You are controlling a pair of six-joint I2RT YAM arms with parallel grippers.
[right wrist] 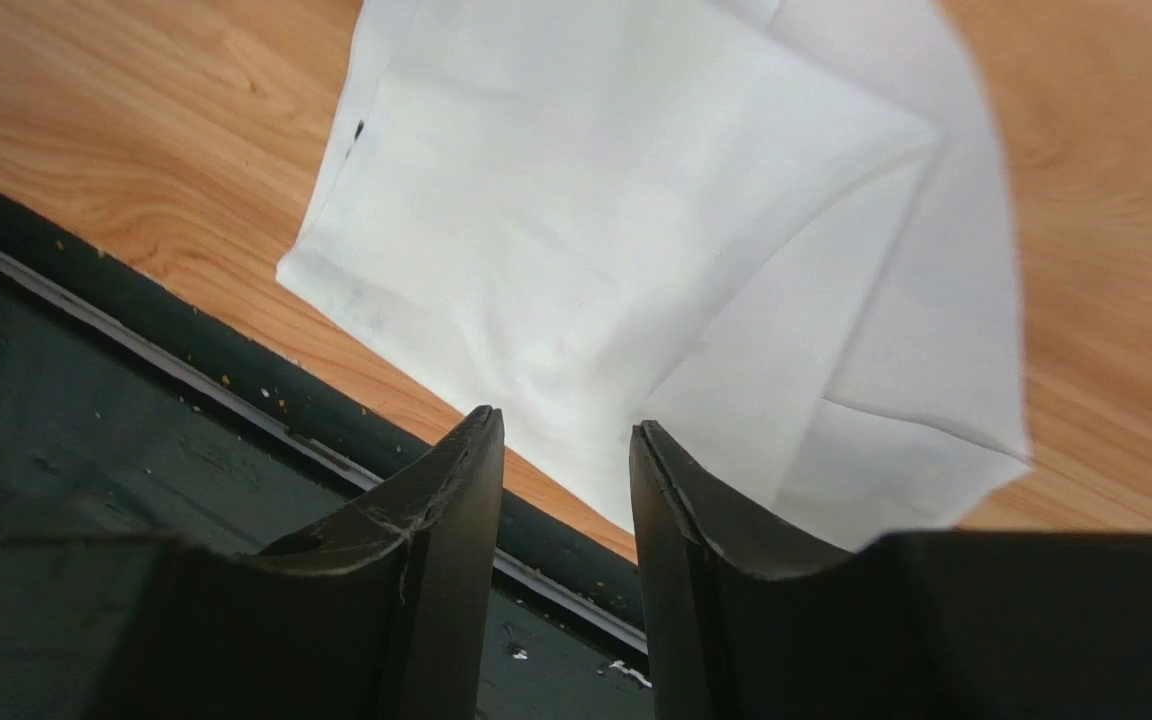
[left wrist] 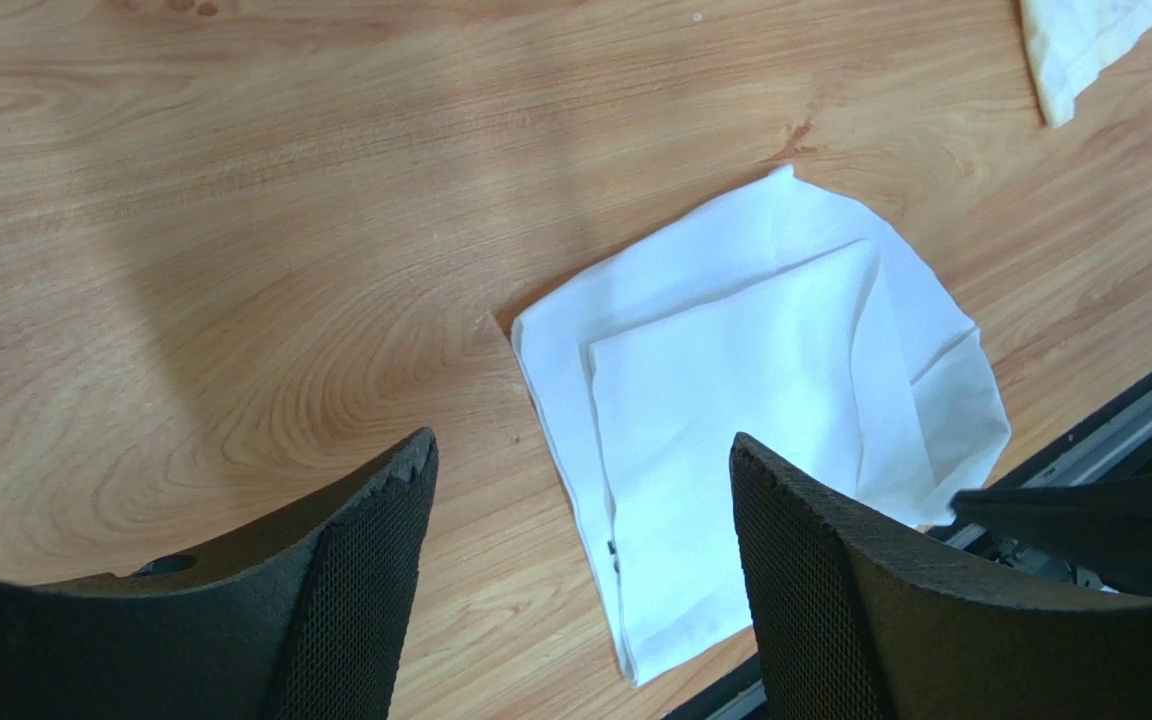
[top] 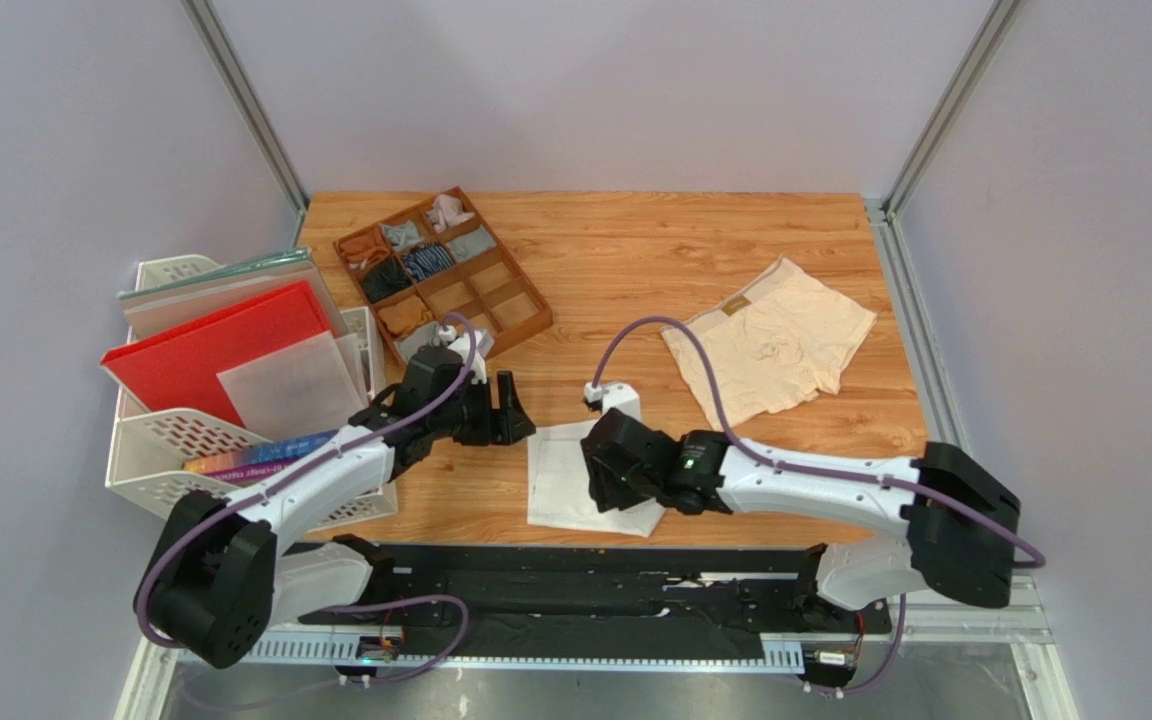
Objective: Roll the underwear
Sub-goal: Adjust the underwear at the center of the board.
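The white underwear (top: 560,477) lies folded flat into a rough square at the table's near edge, a small dark mark on its seam (left wrist: 612,549). My right gripper (top: 608,483) hangs over its near right corner; in the right wrist view the gripper (right wrist: 564,428) is open by a narrow gap, with nothing between the fingers and the white cloth (right wrist: 612,225) just beyond the tips. My left gripper (top: 515,405) hovers just left of and behind the cloth, open wide (left wrist: 582,450) and empty. The cream-beige underwear (top: 770,345) lies spread flat at the right rear.
A brown compartment tray (top: 515,300) with small rolled garments stands at the back left. A white file rack (top: 162,443) with red and grey folders sits at the left edge. The black base rail (right wrist: 86,450) runs right along the table's near edge.
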